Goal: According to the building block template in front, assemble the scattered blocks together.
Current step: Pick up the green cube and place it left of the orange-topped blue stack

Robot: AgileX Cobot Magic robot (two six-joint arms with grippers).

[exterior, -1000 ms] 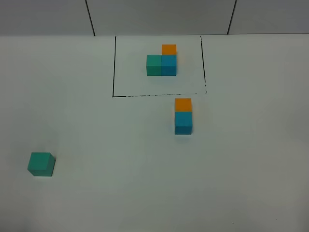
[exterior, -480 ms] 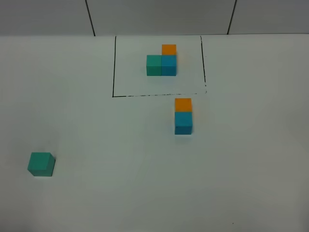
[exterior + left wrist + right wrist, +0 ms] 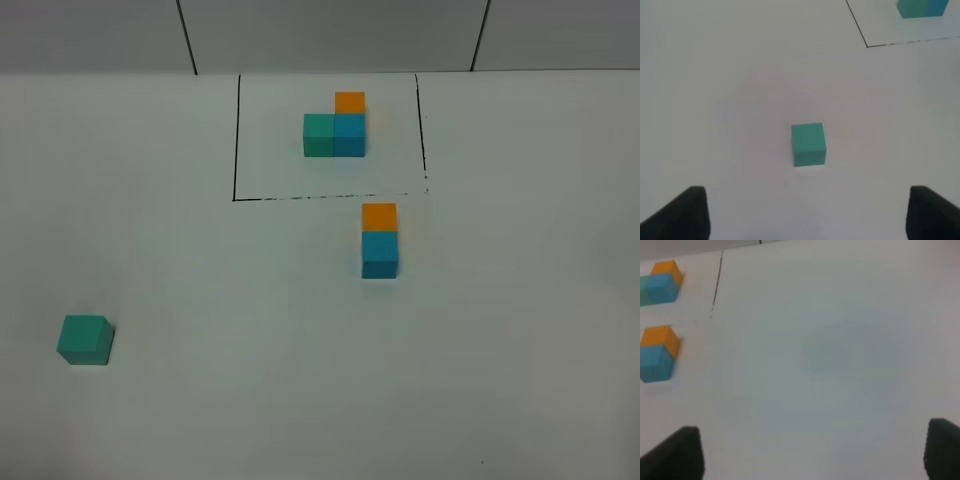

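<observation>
The building block template (image 3: 335, 125) sits at the back inside a thin black rectangle: a teal-green cube beside a blue one, with an orange cube behind the blue. Just in front of the frame, a loose orange cube (image 3: 379, 217) touches a loose blue cube (image 3: 380, 254); both show in the right wrist view (image 3: 657, 354). A loose teal-green cube (image 3: 84, 339) lies alone at the front left, centred in the left wrist view (image 3: 808, 144). My left gripper (image 3: 805, 212) is open, apart from the teal-green cube. My right gripper (image 3: 812, 452) is open over bare table. Neither arm shows in the exterior view.
The white table (image 3: 500, 330) carries only the cubes and the drawn black frame (image 3: 236, 150). A grey panelled wall (image 3: 330, 35) runs along the back edge.
</observation>
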